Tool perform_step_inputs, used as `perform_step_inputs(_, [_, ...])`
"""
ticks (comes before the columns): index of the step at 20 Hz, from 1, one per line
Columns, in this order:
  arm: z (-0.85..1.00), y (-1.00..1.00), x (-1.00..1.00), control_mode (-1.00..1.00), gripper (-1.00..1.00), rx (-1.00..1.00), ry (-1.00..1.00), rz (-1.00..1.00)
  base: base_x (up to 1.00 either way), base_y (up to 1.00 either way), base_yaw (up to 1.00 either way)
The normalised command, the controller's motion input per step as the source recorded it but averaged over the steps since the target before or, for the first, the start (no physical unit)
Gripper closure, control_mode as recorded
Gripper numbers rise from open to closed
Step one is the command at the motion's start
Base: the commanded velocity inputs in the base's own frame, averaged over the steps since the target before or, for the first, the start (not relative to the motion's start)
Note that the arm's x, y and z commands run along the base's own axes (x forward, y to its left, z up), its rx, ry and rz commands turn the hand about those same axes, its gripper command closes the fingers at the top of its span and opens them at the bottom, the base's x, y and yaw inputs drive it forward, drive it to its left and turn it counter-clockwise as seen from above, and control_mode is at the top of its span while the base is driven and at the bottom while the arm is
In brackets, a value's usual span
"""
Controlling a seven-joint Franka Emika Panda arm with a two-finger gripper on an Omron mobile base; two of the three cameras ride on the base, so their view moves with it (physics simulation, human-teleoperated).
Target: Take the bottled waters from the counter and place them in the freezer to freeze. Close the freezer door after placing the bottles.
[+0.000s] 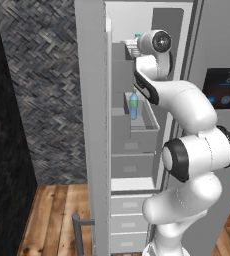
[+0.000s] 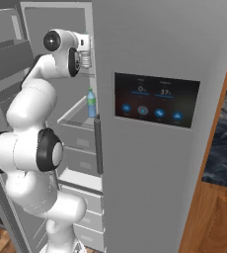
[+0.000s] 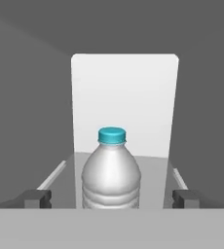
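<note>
Your fingers (image 3: 38,198) stand wide apart, one tip either side of the whitish bottle (image 3: 111,177), with a gap on each side and no contact visible in the hand view. The bottle's base is cut off there, so you can't see what it stands on.

Largest first: the freezer (image 1: 137,165) is open, white inside with grey shelves and drawers. Its door (image 1: 93,125) blocks most of the left side in the left base view; the touchscreen door (image 2: 157,100) covers the right of the compartment in the right base view.

Your arm (image 1: 187,110) reaches into the upper part and hides the shelf there. The gripper (image 2: 86,49) is mostly behind the wrist.

The blue-tinted bottle (image 1: 133,104) stands upright in a grey bin lower down, well below the hand. Its label is too small to read.
</note>
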Motion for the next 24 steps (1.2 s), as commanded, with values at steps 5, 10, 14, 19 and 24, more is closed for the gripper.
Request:
perform_step_inputs(5, [0.21,0.0,-0.74,-1.0,-1.0,0.0,-0.04,0.0,0.0,0.0,0.0])
perform_step_inputs(10, [0.23,0.0,-0.9,-1.0,-1.0,0.0,0.0,0.0,0.0,0.0,0.0])
perform_step_inputs(14, [0.0,0.0,-1.0,-1.0,-1.0,0.0,0.03,0.0,0.0,0.0,0.0])
perform_step_inputs(19, [0.0,0.0,-1.0,-1.0,-1.0,0.0,0.03,0.0,0.0,0.0,0.0])
perform_step_inputs(24, [0.0,0.0,-1.0,-1.0,-1.0,0.01,0.08,0.0,0.0,0.0,0.0])
